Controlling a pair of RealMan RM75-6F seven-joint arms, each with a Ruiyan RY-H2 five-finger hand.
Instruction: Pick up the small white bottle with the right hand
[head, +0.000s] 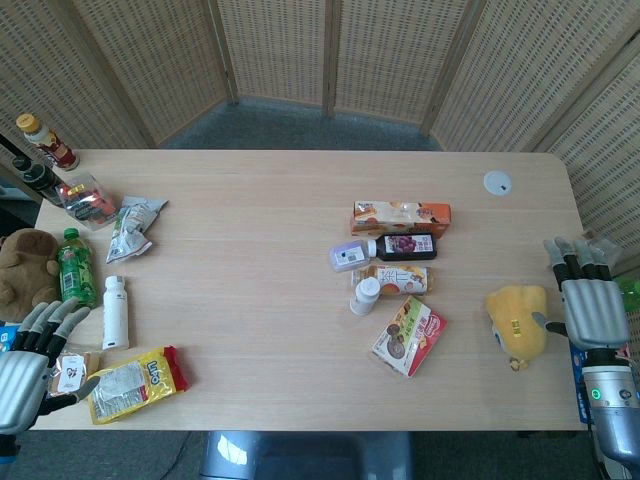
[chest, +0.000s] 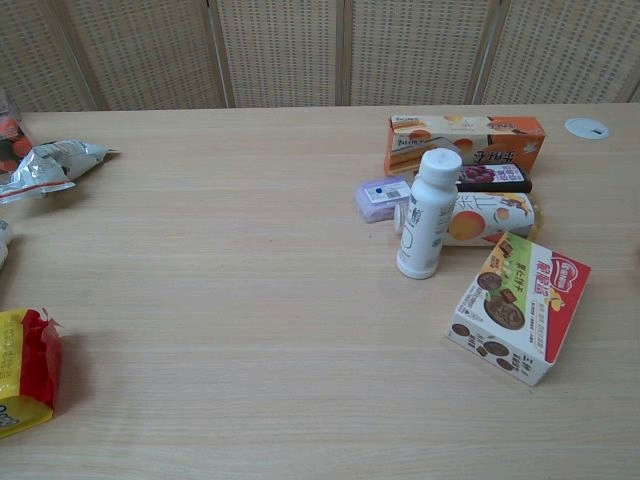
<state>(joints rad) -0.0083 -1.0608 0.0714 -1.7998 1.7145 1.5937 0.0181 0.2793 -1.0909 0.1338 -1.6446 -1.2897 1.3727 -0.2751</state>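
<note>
The small white bottle (head: 365, 296) stands upright near the middle of the table, in front of a lying orange-print bottle (head: 398, 279). The chest view shows the small white bottle (chest: 429, 213) with its cap on, nothing touching it. My right hand (head: 590, 302) hovers at the table's right edge, fingers spread, empty, well to the right of the bottle and just past a yellow plush toy (head: 518, 320). At the near left corner, my left hand (head: 30, 358) is open and holds nothing. Neither hand shows in the chest view.
Around the bottle lie an orange carton (head: 401, 215), a dark bottle (head: 405, 245), a lilac container (head: 348, 257) and a red-and-green box (head: 408, 336). A longer white bottle (head: 116, 312), a green bottle (head: 73, 266) and snack bags (head: 135, 380) lie at the left.
</note>
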